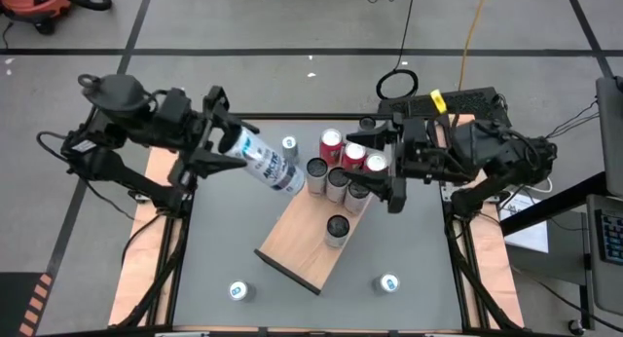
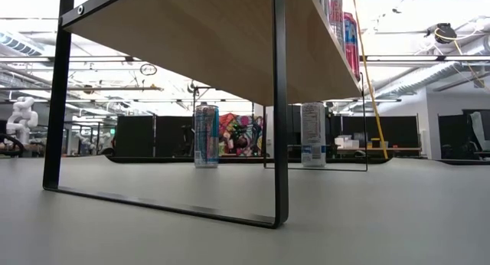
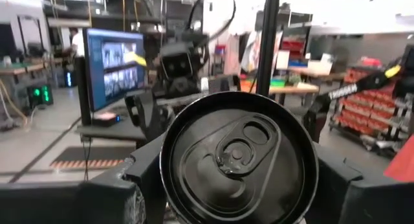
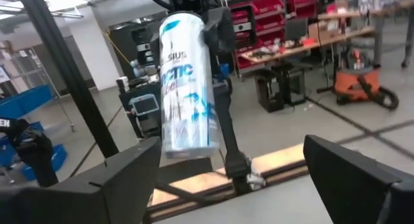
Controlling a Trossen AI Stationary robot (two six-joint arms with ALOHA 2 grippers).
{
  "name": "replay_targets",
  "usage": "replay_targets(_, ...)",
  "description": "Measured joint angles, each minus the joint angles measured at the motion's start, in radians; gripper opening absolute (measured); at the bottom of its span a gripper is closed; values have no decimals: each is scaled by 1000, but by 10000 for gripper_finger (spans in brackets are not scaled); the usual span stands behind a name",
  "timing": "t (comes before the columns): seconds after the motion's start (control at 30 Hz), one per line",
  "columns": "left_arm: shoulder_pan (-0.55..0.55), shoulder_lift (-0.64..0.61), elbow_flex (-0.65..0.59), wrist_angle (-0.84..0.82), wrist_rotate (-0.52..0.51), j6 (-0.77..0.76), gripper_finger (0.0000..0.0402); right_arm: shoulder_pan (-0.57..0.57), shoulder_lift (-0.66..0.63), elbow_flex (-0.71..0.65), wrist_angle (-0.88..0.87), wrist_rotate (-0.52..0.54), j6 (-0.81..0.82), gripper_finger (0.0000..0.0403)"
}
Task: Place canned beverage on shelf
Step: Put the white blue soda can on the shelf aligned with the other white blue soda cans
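Observation:
My left gripper (image 1: pixel 226 147) is shut on a white-and-blue can (image 1: pixel 265 164), held in the air over the table's far left, just left of the shelf (image 1: pixel 304 242). The right wrist view also shows this can (image 4: pixel 186 81). The shelf is a light wooden board on black frame legs (image 2: pixel 280 142). Several cans (image 1: pixel 343 167) stand on its far end and one dark can (image 1: pixel 337 229) near its middle. My right gripper (image 1: pixel 387 186) hangs open beside the far cans, with nothing between its fingers (image 4: pixel 116 182). My left gripper pinches the can by its side wall (image 3: pixel 167 185) at the lid end, one finger on each side. The fingers come nearly level from the table's left and lie along the can. The can is lifted clear, its lid (image 3: pixel 240 149) toward the wrist and its base toward the shelf.
Four loose cans stand on the grey tabletop: two at the far side (image 1: pixel 289 145), one near left (image 1: pixel 240 291) and one near right (image 1: pixel 387 283). Two of them show under the board in the low view (image 2: pixel 206 136) (image 2: pixel 312 135). There is free board at the shelf's near end.

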Motion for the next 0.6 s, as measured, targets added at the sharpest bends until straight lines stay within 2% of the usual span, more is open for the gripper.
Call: replay_targets(0.6, 0, 122, -1, -165, 1, 30, 249, 5, -36, 0, -363, -6, 307, 352)
